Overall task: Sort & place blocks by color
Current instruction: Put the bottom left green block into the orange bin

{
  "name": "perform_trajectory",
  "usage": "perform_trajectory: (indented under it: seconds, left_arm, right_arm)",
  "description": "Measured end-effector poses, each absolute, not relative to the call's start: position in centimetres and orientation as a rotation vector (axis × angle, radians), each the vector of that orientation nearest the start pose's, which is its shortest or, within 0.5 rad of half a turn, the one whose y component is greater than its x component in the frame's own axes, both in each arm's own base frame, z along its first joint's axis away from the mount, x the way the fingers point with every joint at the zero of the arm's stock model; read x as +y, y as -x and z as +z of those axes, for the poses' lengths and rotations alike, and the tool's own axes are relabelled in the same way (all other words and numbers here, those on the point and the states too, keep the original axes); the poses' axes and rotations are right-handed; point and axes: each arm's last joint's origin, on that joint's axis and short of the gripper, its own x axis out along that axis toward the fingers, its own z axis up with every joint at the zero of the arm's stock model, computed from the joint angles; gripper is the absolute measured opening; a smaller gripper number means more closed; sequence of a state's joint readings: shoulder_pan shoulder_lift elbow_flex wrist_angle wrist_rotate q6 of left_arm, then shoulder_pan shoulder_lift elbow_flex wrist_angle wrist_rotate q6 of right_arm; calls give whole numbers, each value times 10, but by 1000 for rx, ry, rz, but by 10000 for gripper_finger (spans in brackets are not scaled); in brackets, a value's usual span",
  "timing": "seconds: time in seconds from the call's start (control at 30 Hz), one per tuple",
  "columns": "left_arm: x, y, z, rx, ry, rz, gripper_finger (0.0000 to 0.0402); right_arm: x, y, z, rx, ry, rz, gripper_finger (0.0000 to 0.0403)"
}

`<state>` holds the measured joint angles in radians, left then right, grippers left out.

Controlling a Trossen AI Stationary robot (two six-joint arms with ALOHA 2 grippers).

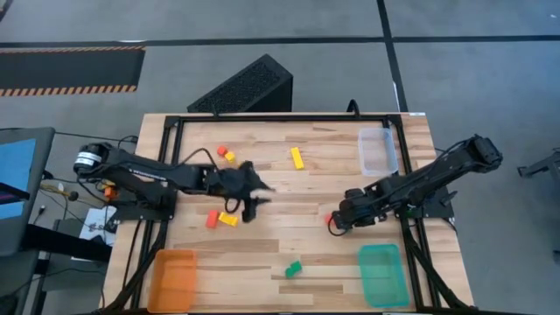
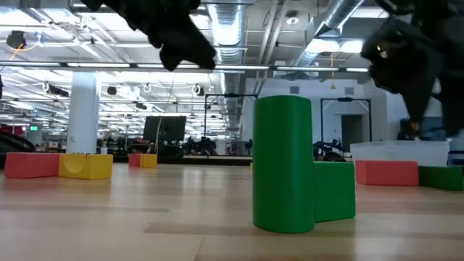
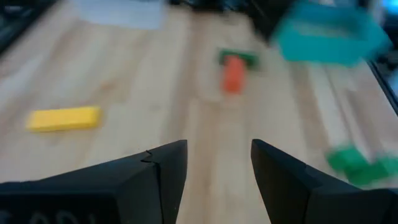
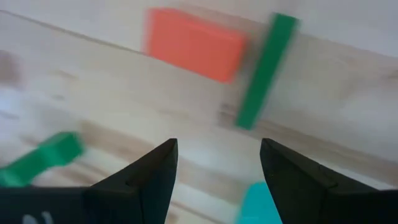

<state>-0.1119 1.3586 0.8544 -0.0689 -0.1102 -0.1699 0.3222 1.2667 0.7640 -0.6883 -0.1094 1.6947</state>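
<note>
My left gripper [image 1: 260,192] hovers open and empty over the table's middle left, pointing toward the right edge; its fingers show in the left wrist view [image 3: 217,168]. A red block [image 1: 212,219] and a yellow block [image 1: 228,220] lie just near of it. My right gripper [image 1: 335,227] is open and empty right of centre. Just beyond its fingertips [image 4: 217,168] a red block [image 4: 194,43] lies flat on the wood beside a thin green bar [image 4: 266,70]. A green cylinder [image 2: 283,163] stands upright beside a green block [image 2: 333,190] near the front edge.
A yellow bar [image 1: 297,157], a red block [image 1: 221,150] and a yellow block [image 1: 229,157] lie toward the far edge. A clear tray [image 1: 378,150] stands at the far right, a teal tray [image 1: 383,274] at the near right and an orange tray [image 1: 173,278] at the near left.
</note>
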Motion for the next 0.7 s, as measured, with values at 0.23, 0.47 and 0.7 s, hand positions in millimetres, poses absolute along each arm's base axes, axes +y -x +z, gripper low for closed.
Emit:
perform_trajectory:
  seconds: [0.23, 0.47, 0.7]
  left_arm:
    - [-66, -318, 209, 498, 96, -165, 164]
    - [-84, -343, 185, 344, 245, -201, 164]
    - [-145, -347, 169, 384, 181, -374, 164]
  right_arm:
    - [82, -222, 247, 1115, -1236, -548, 254]
    - [76, -218, 266, 1147, -972, -481, 254]
    - [83, -205, 274, 1160, -790, -341, 254]
